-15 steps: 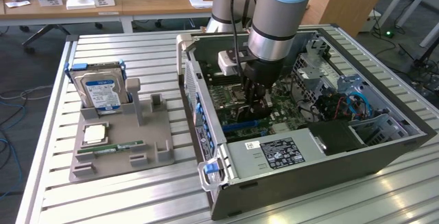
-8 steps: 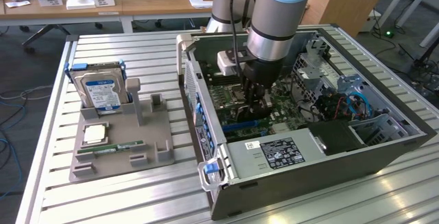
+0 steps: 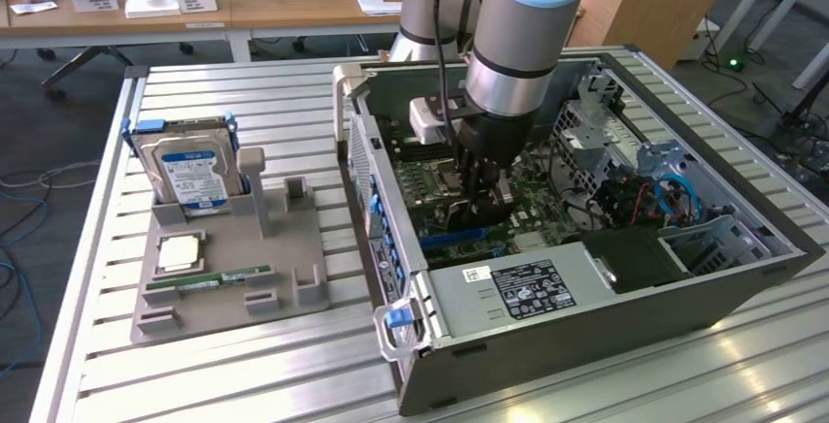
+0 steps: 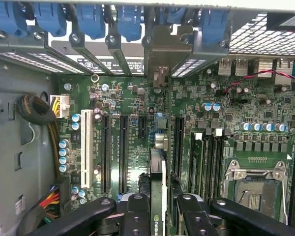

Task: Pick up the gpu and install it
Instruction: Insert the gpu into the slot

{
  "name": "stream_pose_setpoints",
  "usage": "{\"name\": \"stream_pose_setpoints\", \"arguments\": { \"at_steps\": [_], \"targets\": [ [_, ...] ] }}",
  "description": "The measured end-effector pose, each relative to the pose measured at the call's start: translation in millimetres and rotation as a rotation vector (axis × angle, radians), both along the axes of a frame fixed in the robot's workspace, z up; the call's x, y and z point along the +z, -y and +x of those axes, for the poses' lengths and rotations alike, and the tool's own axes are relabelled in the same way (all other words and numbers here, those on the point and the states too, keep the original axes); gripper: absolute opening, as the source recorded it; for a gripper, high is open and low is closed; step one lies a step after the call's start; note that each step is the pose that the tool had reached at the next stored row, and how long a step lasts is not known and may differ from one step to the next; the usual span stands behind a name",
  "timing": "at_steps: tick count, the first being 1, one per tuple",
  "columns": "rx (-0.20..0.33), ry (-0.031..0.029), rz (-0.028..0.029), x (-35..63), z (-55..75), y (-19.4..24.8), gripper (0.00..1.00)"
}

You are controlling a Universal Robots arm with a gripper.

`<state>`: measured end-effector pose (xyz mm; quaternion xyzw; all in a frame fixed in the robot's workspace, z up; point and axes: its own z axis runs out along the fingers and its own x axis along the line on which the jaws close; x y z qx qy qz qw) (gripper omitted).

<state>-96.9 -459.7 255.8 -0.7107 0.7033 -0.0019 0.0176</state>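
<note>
The gpu [image 4: 158, 182] shows edge-on in the wrist view as a thin black card with a green-lettered label, standing upright over the green motherboard [image 4: 236, 113] between the long black expansion slots [image 4: 123, 147]. Its metal end bracket [image 4: 162, 49] reaches the case's rear slot openings. My gripper [image 4: 160, 214] is shut on the card, one black finger [image 4: 136, 211] on each side. In the exterior view the gripper [image 3: 477, 195] hangs down inside the open computer case [image 3: 388, 200], with the dark gpu [image 3: 473, 214] low over the board.
A grey fixture tray [image 3: 291, 287] left of the case holds a silver hard drive [image 3: 192, 166], a processor [image 3: 179, 251] and a green memory stick [image 3: 208, 279]. Inside the case are the power supply [image 3: 518, 287], blue slot latches [image 4: 91, 19], cable bundles [image 4: 39, 113] and the processor socket [image 4: 255, 184].
</note>
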Motion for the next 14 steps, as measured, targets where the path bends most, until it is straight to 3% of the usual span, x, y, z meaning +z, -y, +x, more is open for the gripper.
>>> {"name": "stream_pose_setpoints", "arguments": {
  "at_steps": [14],
  "targets": [
    [0.0,0.0001,0.0001,-0.1,0.0,0.8,0.26]
  ]
}}
